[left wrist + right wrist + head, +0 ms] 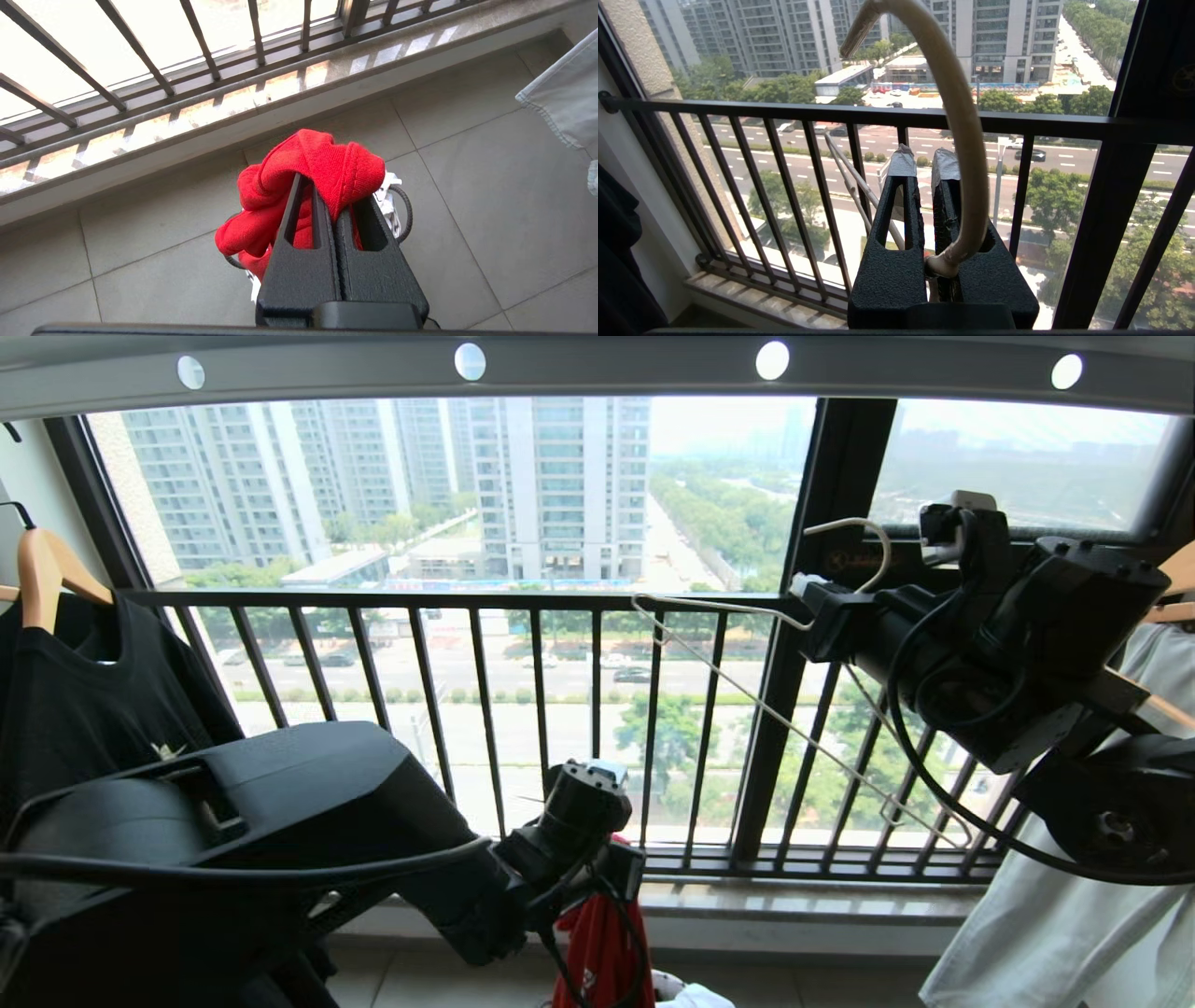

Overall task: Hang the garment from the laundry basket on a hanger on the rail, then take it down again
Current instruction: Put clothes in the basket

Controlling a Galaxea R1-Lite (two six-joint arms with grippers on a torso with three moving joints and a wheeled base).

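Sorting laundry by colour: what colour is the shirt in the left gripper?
Red shirt, clearest in the left wrist view.

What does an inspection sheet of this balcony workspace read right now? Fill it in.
Surface: grey tiled floor, bare where seen.
Job's things: red T-shirt lifted above the laundry basket; wire hanger held up, not on the rail.
Clutter: black T-shirt on wooden hanger at left; pale garment at right.
Grippers: left tool shut on red T-shirt; right tool shut on wire hanger neck.
Cables: black cables looped along right arm.
Surroundings: barred window railing, street and towers beyond.
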